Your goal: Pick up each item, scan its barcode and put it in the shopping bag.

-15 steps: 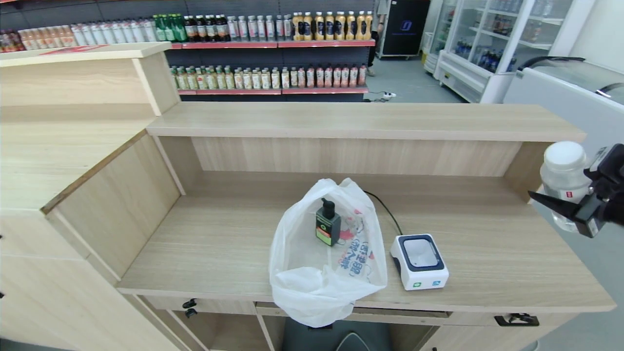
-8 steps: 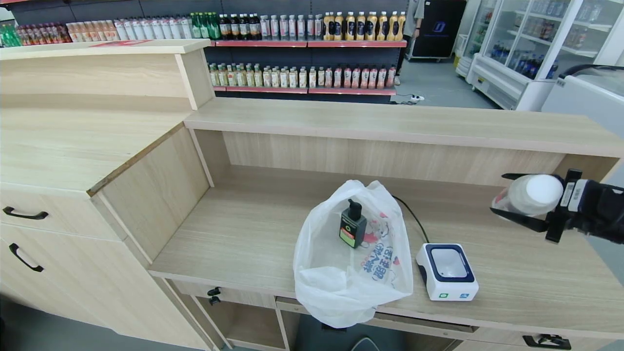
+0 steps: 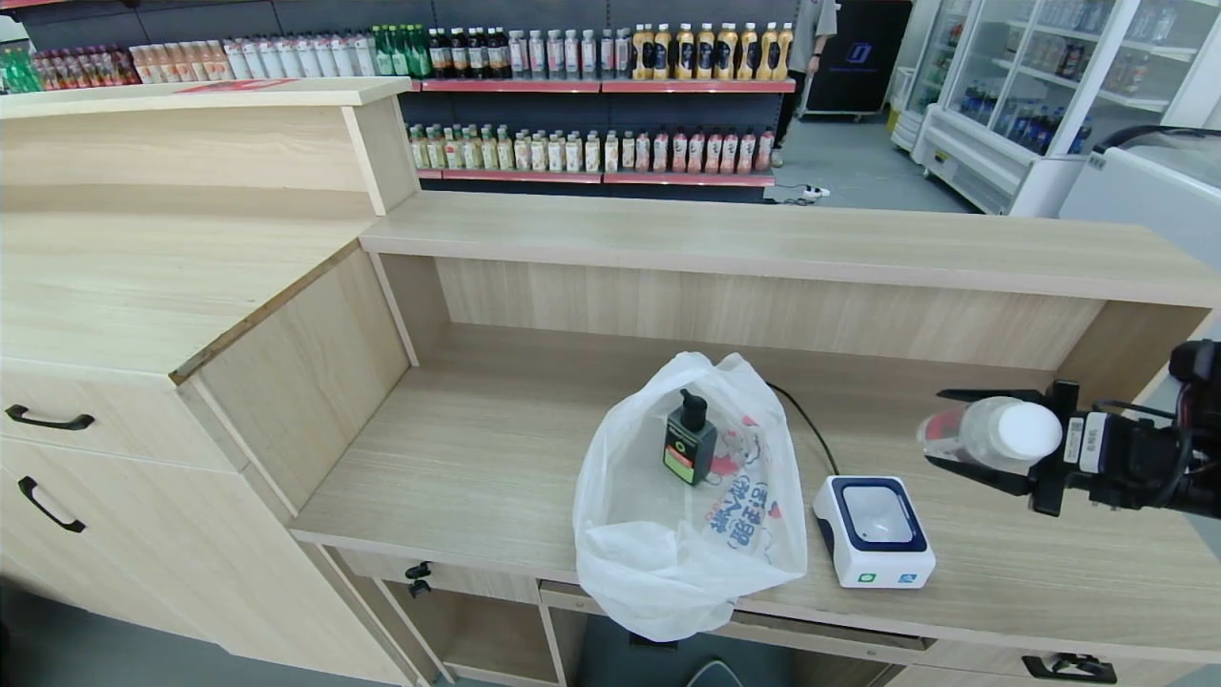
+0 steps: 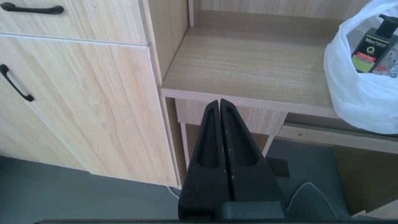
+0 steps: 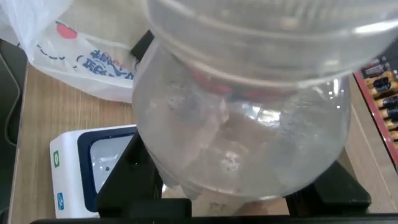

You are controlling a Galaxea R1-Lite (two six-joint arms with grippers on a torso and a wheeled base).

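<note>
My right gripper (image 3: 963, 431) is shut on a clear plastic bottle (image 3: 987, 434) with a white cap, held on its side above the counter, to the right of and higher than the white scanner (image 3: 873, 530). The right wrist view has the bottle (image 5: 249, 118) close up, the scanner (image 5: 93, 171) beneath it and the bag (image 5: 68, 46) beyond. The white shopping bag (image 3: 682, 496) lies open on the counter left of the scanner, with a dark pump bottle (image 3: 691, 448) standing inside. My left gripper (image 4: 219, 124) hangs shut below the counter's front edge, holding nothing.
The scanner's black cable (image 3: 801, 415) runs back behind the bag. A raised shelf (image 3: 763, 243) spans the back of the wooden counter (image 3: 477, 458), and a side wall (image 3: 305, 372) closes its left. Drawers (image 3: 57, 458) stand at the left.
Between one second and half a second ago the head camera shifted. Since then my right gripper has carried the bottle left and down, closer to the scanner, with the bottle now lying more level.
</note>
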